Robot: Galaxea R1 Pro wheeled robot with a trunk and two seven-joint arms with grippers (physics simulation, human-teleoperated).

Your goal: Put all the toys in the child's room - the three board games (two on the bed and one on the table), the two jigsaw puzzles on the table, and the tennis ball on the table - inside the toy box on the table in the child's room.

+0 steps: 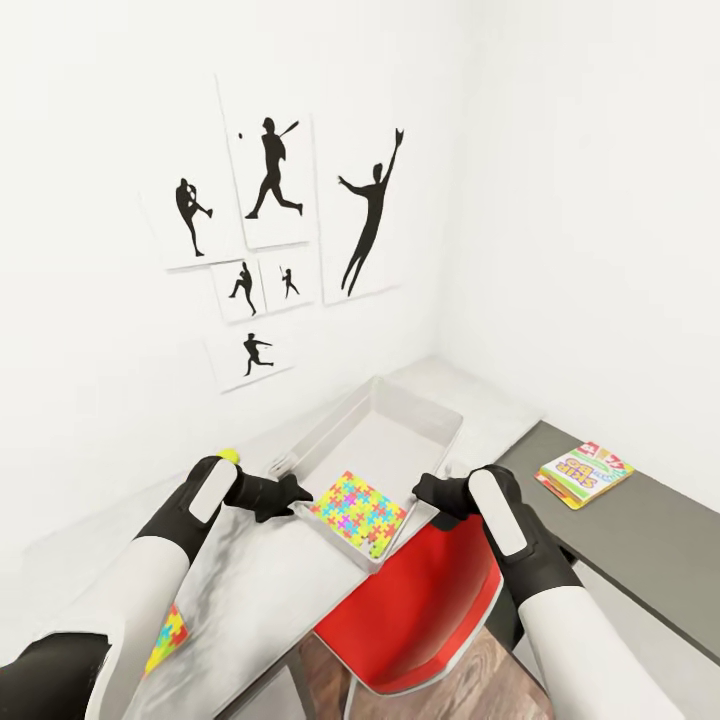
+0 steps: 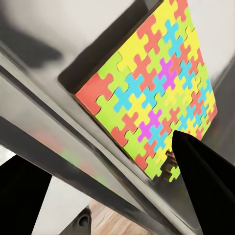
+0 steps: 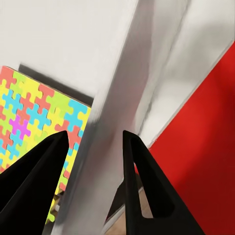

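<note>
On pale grey desk (image 1: 250,590) | both grippers, left (image 1: 290,493) and right (image 1: 428,493), pinch light grey sloping-walled toy box (image 1: 400,425) rims | multicoloured jigsaw slab (image 1: 360,512) inside | risk: uneven pull tips the overhanging box off the edge.

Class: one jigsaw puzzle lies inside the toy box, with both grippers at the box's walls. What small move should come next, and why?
Probably keep both grippers on the toy box's walls and shift the box, steadying it on the table, before reaching for the second jigsaw puzzle, which lies on the table near the left arm, while the first jigsaw puzzle is already inside.
</note>
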